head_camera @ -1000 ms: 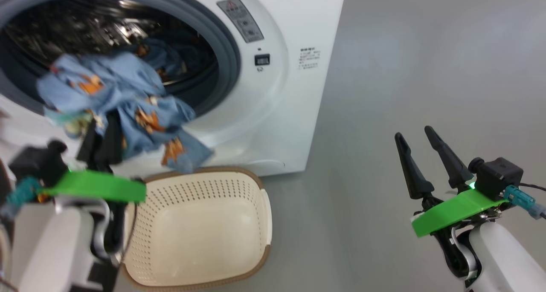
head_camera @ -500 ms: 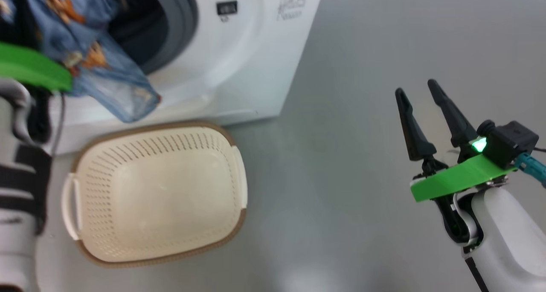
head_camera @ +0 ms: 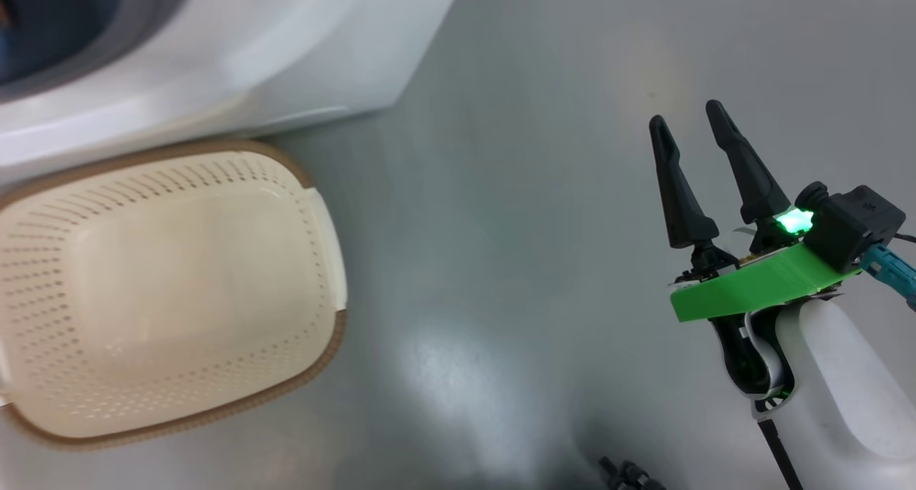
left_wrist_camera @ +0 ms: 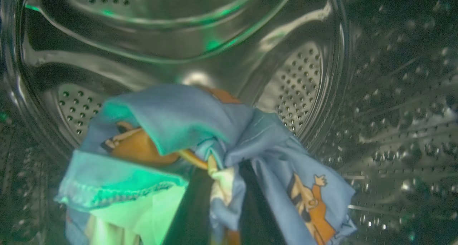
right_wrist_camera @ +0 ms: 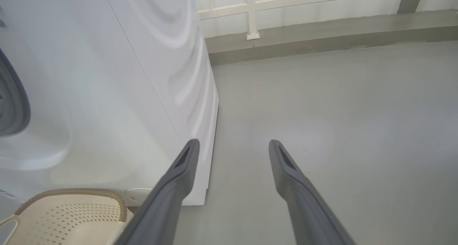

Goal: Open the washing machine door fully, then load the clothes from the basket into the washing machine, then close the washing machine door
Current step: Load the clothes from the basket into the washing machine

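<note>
Head view, one basket, one right claw spread, no clothes bundle

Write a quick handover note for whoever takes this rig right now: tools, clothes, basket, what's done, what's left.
Left tool: shut on the clothes, inside the washing machine drum.
Right tool: open, empty, above the floor to the right of the basket.
Basket: on the floor in front of the machine; the part in view holds nothing.
Done: door open, clothes carried into the drum.
Left: release the clothes, pull the left tool out, close the door.
</note>
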Motion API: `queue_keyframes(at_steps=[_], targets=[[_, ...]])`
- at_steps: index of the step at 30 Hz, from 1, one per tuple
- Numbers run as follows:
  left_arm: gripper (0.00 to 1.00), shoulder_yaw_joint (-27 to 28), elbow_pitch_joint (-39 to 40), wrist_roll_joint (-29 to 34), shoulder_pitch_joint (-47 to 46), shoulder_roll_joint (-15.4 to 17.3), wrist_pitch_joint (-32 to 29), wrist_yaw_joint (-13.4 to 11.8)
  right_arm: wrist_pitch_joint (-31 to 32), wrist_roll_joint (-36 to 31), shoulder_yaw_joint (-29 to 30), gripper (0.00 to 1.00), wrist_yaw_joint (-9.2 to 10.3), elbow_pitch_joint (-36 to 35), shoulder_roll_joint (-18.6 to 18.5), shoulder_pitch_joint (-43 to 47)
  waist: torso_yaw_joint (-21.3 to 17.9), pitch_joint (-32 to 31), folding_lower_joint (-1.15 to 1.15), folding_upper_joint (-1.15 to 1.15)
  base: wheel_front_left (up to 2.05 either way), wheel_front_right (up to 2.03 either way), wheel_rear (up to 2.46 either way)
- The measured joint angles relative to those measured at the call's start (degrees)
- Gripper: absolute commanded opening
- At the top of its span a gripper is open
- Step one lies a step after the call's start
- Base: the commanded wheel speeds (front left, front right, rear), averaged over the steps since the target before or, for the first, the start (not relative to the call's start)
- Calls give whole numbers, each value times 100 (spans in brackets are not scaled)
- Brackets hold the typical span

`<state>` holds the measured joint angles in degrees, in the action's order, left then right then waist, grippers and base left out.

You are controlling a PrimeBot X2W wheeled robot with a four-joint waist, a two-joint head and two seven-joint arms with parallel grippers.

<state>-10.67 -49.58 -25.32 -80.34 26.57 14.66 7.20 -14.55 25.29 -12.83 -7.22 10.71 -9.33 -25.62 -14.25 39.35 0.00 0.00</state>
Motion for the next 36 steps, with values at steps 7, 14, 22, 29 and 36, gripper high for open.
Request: queue_keyframes(at_steps=[7, 14, 22, 29, 36], targets=[[100, 489, 98, 280, 15, -71, 7, -46, 0, -10, -7, 100, 0, -4, 141, -70, -257, 395, 0, 0, 0, 0, 0], [100, 426, -1234, 154, 166, -354, -513, -77, 0, -14, -24, 100, -1, 16, 135, -117, -296, 342, 0, 0, 0, 0, 0], [100, 219, -1823, 66, 134, -609, -269, -55, 0, -15, -37, 100, -1, 178, 92, -140, -84, 14, 0, 0, 0, 0, 0], [100, 37, -1790, -48, 755, -996, -45, 0, 0, -13, -31, 100, -1, 335, -12, -200, 138, -354, 0, 0, 0, 0, 0], [100, -346, -1277, -436, 1502, -1192, -20, 1, 0, 4, -123, 100, -1, 471, -44, -197, 399, -780, 0, 0, 0, 0, 0]])
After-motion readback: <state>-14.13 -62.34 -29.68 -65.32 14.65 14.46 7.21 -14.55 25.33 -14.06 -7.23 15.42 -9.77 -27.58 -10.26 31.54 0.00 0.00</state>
